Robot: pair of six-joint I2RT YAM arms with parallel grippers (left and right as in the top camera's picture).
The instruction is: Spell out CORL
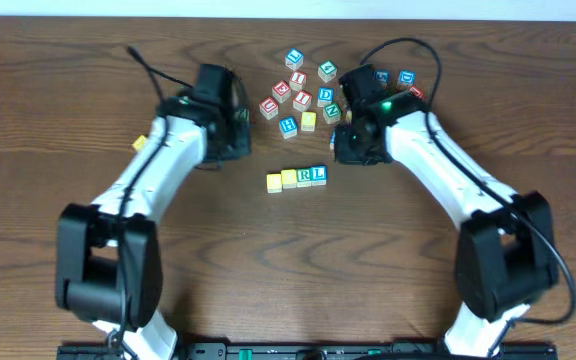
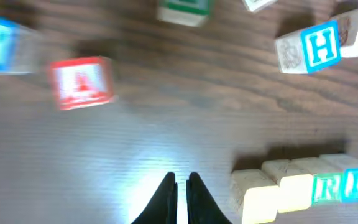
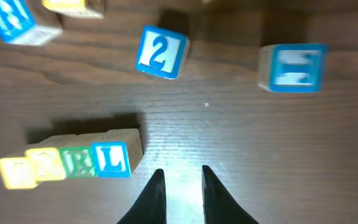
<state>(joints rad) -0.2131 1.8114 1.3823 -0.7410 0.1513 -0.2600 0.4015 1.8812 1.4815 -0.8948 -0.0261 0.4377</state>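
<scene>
The wooden surface [image 1: 388,250] carries all items. The left arm [image 1: 158,165] and right arm [image 1: 448,170] reach in from either side of the blocks. A loose cluster of letter blocks [image 1: 303,90] lies at the far centre. Nearer, a row of four blocks [image 1: 297,178] stands touching edge to edge: two yellow faces with illegible letters, then a green R [image 1: 305,176] and a blue L [image 1: 319,174]. Beside the row's yellow end, the left claw [image 2: 180,186] has fingers almost together, empty. Beside L, the right claw [image 3: 183,180] has fingers apart, empty.
</scene>
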